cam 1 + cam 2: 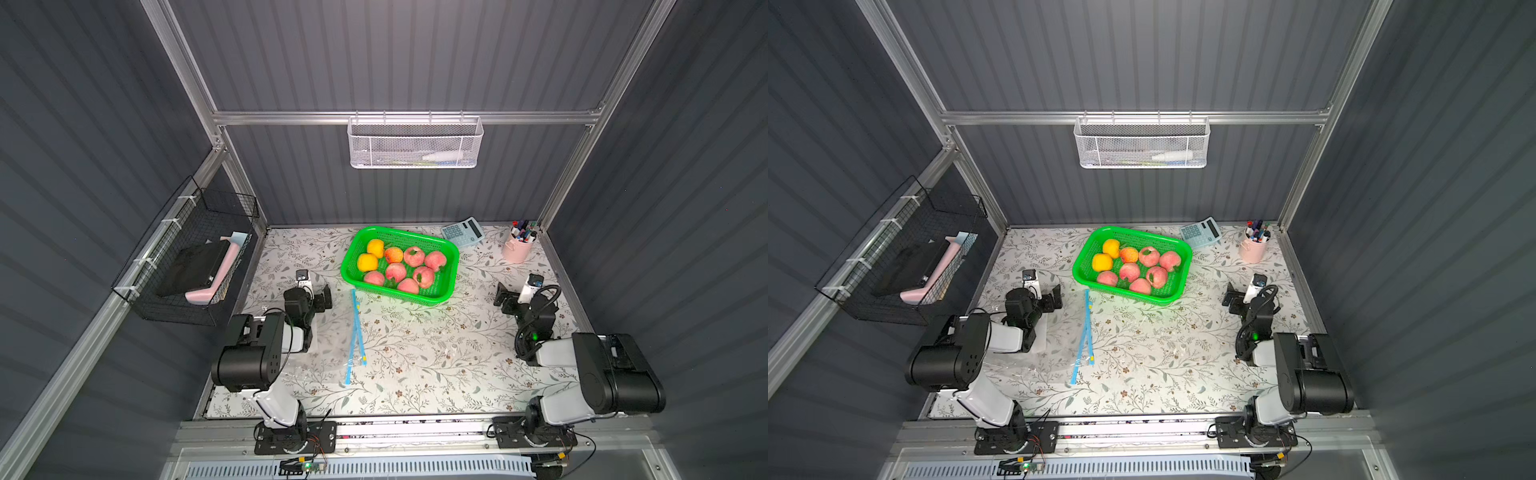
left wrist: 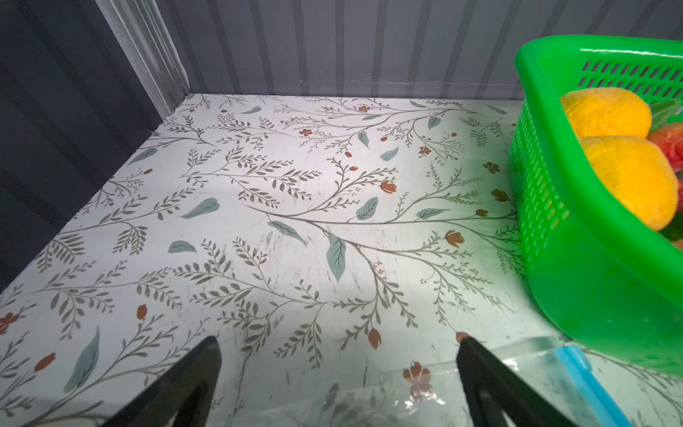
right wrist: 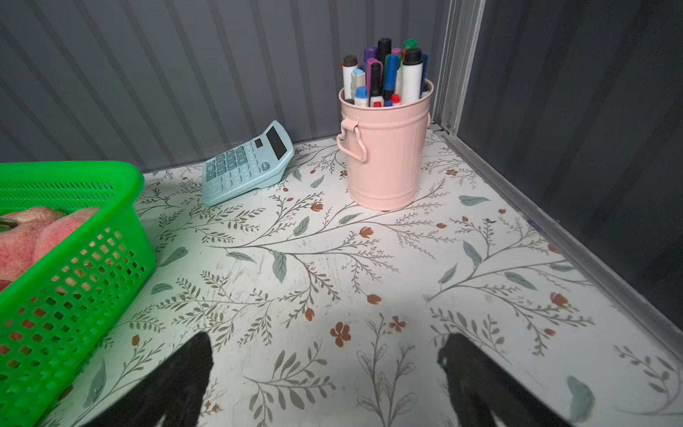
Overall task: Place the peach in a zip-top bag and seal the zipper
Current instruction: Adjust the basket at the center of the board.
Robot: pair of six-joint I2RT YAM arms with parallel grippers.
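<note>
Worktop [image 1: 415, 386]: task judged not started. Green basket [image 1: 399, 293] is set far-centre, and seven peaches [image 1: 395, 271] are kept in it, none lifted. Clear zip-top bag [image 1: 395, 340] is laid flat, empty, just before the basket. Its blue zipper edge [image 1: 356, 332] is run far-to-near, faced toward the right arm. Left tool [image 2: 338, 344] and right tool [image 3: 325, 340] are spread wide, with nothing gripped.

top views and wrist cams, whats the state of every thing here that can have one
zip-top bag, flat on the table, empty, zipper state unclear
green basket, upright, loaded
peaches, all in the green basket, none picked
left gripper, open, empty
right gripper, open, empty
pink bucket, upright, full of markers
calculator, face up
</note>
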